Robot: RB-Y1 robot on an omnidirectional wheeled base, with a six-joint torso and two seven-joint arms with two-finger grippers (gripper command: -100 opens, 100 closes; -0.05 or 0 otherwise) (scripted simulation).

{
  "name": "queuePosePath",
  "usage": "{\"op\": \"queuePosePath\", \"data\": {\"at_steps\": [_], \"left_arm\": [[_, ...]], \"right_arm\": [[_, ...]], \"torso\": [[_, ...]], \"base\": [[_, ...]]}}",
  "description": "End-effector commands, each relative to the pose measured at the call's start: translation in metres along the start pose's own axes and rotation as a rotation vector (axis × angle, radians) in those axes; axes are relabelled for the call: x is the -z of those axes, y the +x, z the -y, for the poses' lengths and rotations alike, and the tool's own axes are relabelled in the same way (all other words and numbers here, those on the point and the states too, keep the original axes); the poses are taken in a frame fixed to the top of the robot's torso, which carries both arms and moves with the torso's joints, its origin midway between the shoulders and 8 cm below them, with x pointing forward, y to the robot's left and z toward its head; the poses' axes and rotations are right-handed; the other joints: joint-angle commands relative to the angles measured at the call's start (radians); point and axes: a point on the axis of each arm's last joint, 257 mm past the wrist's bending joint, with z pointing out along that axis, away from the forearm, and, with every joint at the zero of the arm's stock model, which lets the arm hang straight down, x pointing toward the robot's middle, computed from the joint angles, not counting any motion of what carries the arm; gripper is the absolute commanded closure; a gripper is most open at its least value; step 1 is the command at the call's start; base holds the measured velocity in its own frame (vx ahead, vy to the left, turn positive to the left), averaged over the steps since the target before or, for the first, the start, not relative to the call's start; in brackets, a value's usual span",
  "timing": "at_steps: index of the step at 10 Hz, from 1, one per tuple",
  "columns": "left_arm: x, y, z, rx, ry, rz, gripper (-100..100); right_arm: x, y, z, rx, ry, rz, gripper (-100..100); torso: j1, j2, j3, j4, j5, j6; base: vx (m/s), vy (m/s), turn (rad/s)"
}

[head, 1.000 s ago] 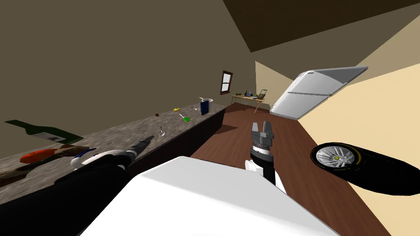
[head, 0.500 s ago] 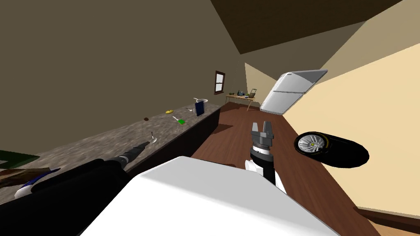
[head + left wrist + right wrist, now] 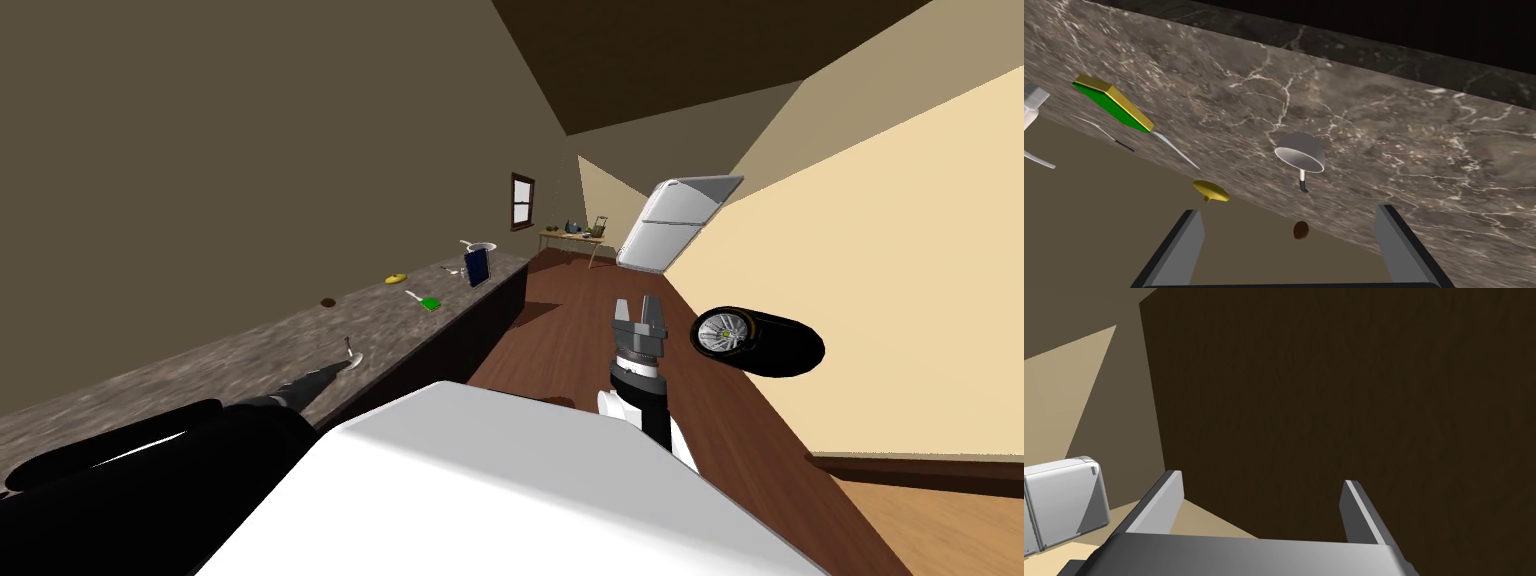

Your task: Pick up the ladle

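Note:
The ladle [image 3: 350,357] lies on the dark marbled counter [image 3: 200,370], near its front edge. In the left wrist view its grey bowl [image 3: 1300,152] is tipped towards my hand, with a short handle that ends dark. My left gripper [image 3: 330,372] reaches out low over the counter and stops just short of the ladle. That gripper [image 3: 1288,210] is open, the ladle lies ahead between the lines of its fingers, and nothing is held. My right gripper [image 3: 640,312] stands upright over the wooden floor, open [image 3: 1261,478] and empty.
Beyond the ladle on the counter lie a brown lump [image 3: 1301,229], a yellow lid [image 3: 1210,190], a green and yellow tool [image 3: 1116,102], a blue box [image 3: 476,266] and a white bowl [image 3: 480,246]. A tyre [image 3: 750,338] lies by the right wall, with a fridge [image 3: 670,225] further back.
My head view has swung, so the counter's things slid left and the bottle and red thing left the picture. My left gripper has closed in on the ladle. The right arm held still.

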Motion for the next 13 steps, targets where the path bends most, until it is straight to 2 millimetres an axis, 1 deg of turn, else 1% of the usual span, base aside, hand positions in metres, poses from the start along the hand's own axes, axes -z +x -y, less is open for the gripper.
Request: {"op": "queuePosePath", "data": {"at_steps": [1, 2, 3, 4, 5, 6, 7, 8, 9, 10, 12, 13], "left_arm": [[0.002, 0.010, -0.009, 0.000, -0.030, -0.033, -100], [0.008, 0.008, -0.030, -0.001, -0.078, -0.059, -100], [0.008, 0.012, -0.033, -0.001, -0.091, -0.076, -100], [0.009, 0.015, -0.035, -0.001, -0.098, -0.085, -100], [0.016, 0.014, -0.056, 0.000, -0.145, -0.113, -100], [0.017, 0.018, -0.059, 0.001, -0.158, -0.132, -100], [0.017, 0.020, -0.060, 0.001, -0.163, -0.138, -100], [0.026, 0.020, -0.081, 0.005, -0.212, -0.170, -100], [0.027, 0.025, -0.084, 0.006, -0.226, -0.190, -100], [0.036, 0.024, -0.103, 0.013, -0.269, -0.214, -100], [0.039, 0.031, -0.107, 0.015, -0.286, -0.240, -100], [0.049, 0.033, -0.126, 0.027, -0.334, -0.276, -100]], "right_arm": [[0.000, 0.000, 0.000, 0.000, 0.000, 0.000, 0], [0.000, 0.000, 0.000, 0.000, 0.000, 0.000, 0], [0.000, 0.000, 0.000, 0.000, 0.000, 0.000, 0], [0.000, 0.000, 0.000, 0.000, 0.000, 0.000, 0], [0.000, 0.000, 0.000, 0.000, 0.000, 0.000, 0], [0.000, 0.000, 0.000, 0.000, 0.000, 0.000, 0], [0.000, 0.000, 0.000, 0.000, 0.000, 0.000, 0], [0.000, 0.000, 0.000, 0.000, 0.000, 0.000, 0], [0.000, 0.000, 0.000, 0.000, 0.000, 0.000, 0], [0.000, 0.000, 0.000, 0.000, 0.000, 0.000, 0], [0.000, 0.000, 0.000, 0.000, 0.000, 0.000, 0], [0.000, 0.000, 0.000, 0.000, 0.000, 0.000, 0]], "torso": [[0.000, 0.000, 0.000, 0.000, 0.000, 0.000], [-0.001, 0.001, 0.001, 0.000, 0.000, -0.001], [0.000, 0.001, 0.001, 0.000, 0.000, 0.001], [0.001, 0.000, 0.000, 0.000, 0.000, 0.000], [-0.001, 0.001, 0.001, 0.000, 0.000, -0.001], [0.000, 0.000, 0.000, 0.000, 0.000, 0.001], [0.001, 0.000, 0.000, 0.000, 0.000, 0.000], [-0.001, 0.001, 0.000, 0.000, 0.000, -0.001], [0.002, 0.000, 0.000, 0.000, 0.000, 0.001], [0.002, 0.000, 0.000, 0.000, 0.001, 0.000], [0.003, -0.001, 0.000, 0.000, 0.001, -0.001], [-0.001, 0.000, 0.000, 0.000, 0.000, -0.001]], "base": [[0.016, 0.029, 0.001], [0.029, 0.053, -0.301], [0.035, 0.060, -0.198], [0.020, 0.029, 0.017], [0.042, 0.046, -0.276], [0.040, 0.067, -0.184], [0.018, 0.040, 0.016], [0.041, 0.075, -0.252], [0.043, 0.079, -0.173], [0.050, 0.104, -0.326], [0.026, 0.067, -0.030], [0.031, 0.051, -0.233]]}}
